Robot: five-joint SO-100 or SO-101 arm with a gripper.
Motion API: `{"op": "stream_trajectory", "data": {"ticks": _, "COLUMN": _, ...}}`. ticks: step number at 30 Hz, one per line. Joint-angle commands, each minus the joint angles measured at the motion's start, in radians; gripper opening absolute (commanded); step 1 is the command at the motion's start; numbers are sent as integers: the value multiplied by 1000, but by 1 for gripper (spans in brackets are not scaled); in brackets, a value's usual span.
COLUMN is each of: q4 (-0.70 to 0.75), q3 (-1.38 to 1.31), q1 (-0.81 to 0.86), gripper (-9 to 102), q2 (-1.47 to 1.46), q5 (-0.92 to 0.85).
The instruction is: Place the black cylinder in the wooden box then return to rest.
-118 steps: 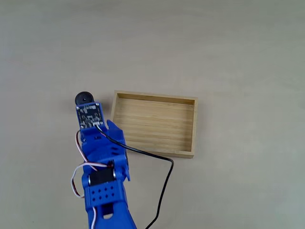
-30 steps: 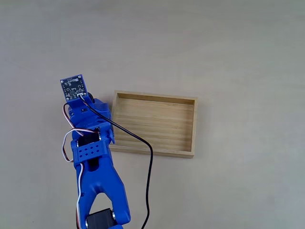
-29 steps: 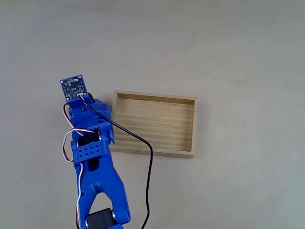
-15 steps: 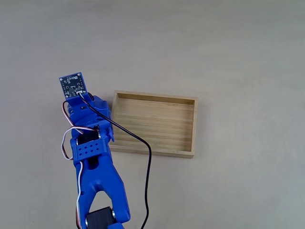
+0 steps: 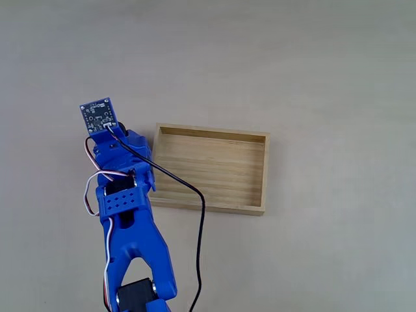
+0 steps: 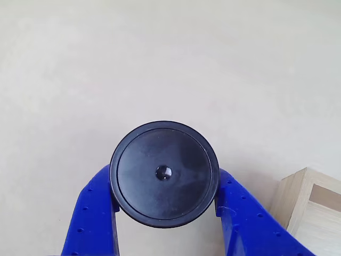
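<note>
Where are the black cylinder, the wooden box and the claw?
black cylinder (image 6: 164, 173), other view, round top face.
wooden box (image 5: 211, 170), fixed view, planked floor.
claw (image 6: 166, 213), other view, midway between the blue fingertips.

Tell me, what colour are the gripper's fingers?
Bright blue; the fingers flanking the black cylinder show best in the other view.

Surface: plain matte beige tabletop (image 5: 338, 71).
On it: shallow rectangular light-wood box (image 5: 262, 174); thin black cable (image 5: 202, 247) trailing beside the box.
</note>
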Motion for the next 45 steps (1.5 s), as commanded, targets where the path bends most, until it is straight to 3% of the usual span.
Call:
{"op": "stream_trajectory", "data": {"ticks": 1, "q4": -48, "q3": -109, "q1": 2, "gripper": 21, "q2": -43, "q5": 8}}
{"op": "stream_trajectory", "data": {"ticks": 27, "q4": -44, "q3": -101, "q1": 11, "gripper": 16, "q2": -183, "q5": -23}}
{"op": "stream_trajectory", "data": {"ticks": 45, "q4": -40, "q3": 133, "q1": 101, "gripper": 16, "q2": -471, "q5": 17}}
